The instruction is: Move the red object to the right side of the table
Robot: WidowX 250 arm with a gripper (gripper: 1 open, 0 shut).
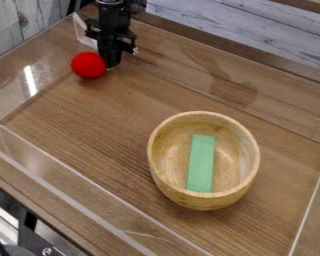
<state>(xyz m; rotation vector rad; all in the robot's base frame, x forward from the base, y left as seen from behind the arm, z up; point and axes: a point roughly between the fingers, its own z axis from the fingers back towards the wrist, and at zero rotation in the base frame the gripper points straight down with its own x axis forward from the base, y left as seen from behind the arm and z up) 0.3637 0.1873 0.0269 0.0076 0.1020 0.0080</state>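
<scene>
The end effector point(111, 58) pointed straight down at the far left part of the bench point(109, 140), its black fingers drawn close together so that almost no gap showed between them. Their tips sat low, at or just above the wood, right against the right-hand edge of the red object point(87, 66). Whether the fingers pinched the leafy top of that object or merely stood beside it could not be told, since the dark fingers covered that spot; the round red body itself lay outside the fingers, to their left, resting on the wood. The arm's black wrist rose from the end effector up out of the top of the picture.

The red object was thus on the left side of the bench, near the far corner and close to the clear acrylic wall point(29, 60) that ran along the left edge. Well apart from it, toward the near right, stood a round light wooden bowl point(166, 160), upright on the wood grain. Inside the bowl a flat green block point(203, 162) lay on the bottom, its long side running roughly front to back. More clear walls edged the near side and the right side of the bench
</scene>
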